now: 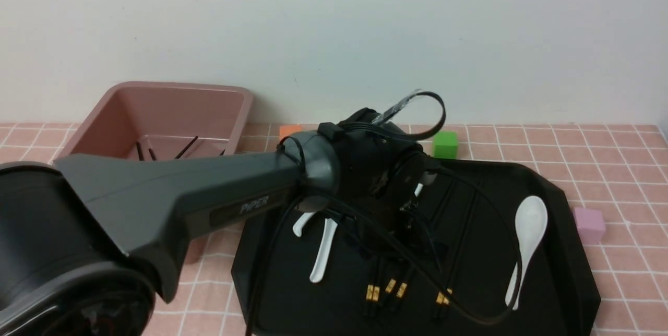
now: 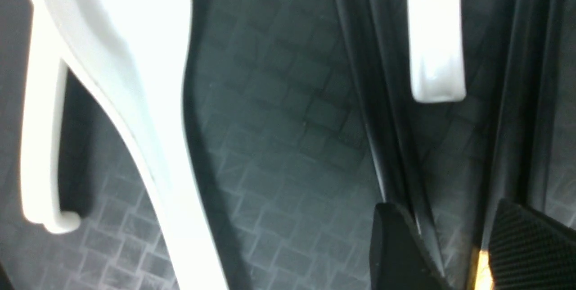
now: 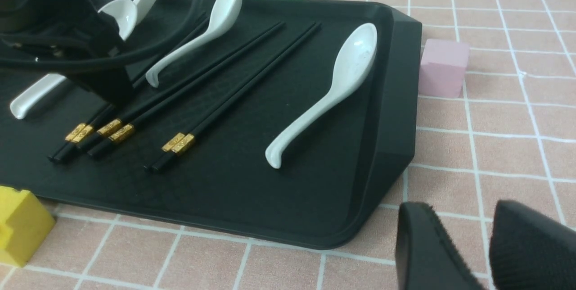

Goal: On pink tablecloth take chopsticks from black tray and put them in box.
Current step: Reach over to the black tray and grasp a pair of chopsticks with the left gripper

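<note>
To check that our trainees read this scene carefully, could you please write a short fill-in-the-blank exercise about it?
1. The chopsticks on the black tray each carry a band coloured ____.
2. The spoons on the tray are coloured ____.
3. In the front view, the cube just beyond the tray's far edge, right of the arm's wrist, is coloured ____.
4. The pink bin already holds some thin dark ____.

Missing words, in order: gold; white; green; sticks.

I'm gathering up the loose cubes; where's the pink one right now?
In the front view, the pink cube sits on the tablecloth, just right of the black tray.
</note>
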Tool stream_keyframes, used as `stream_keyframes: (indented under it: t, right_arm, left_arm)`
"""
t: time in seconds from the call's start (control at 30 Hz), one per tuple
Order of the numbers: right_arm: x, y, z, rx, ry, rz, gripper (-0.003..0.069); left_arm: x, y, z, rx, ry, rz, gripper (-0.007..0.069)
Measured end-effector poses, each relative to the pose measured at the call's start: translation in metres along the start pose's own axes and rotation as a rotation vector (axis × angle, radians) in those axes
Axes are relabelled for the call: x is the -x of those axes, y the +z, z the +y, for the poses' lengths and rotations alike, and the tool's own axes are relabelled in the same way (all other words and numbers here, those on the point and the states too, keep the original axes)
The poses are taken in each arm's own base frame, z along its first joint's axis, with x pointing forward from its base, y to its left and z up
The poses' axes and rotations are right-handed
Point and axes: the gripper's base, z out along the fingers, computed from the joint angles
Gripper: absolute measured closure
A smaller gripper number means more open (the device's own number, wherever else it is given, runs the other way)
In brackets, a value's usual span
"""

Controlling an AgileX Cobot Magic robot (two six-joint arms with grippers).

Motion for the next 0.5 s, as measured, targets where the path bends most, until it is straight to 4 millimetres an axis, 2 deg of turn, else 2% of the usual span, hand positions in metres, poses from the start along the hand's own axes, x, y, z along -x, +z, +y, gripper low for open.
stream_keyframes:
  t: [0.2, 0.5]
  right_arm:
    - [0.000, 0.000, 0.000, 0.000, 0.000, 0.000, 0.0419]
    - [0.000, 0.000, 0.000, 0.000, 0.001, 0.000, 0.0419]
  left_arm:
    - [-0.003, 0.017, 0.005, 0.018, -0.011, 0.039, 0.0321]
    - [-0.003, 0.017, 0.008, 0.027, -0.015, 0.047, 0.0321]
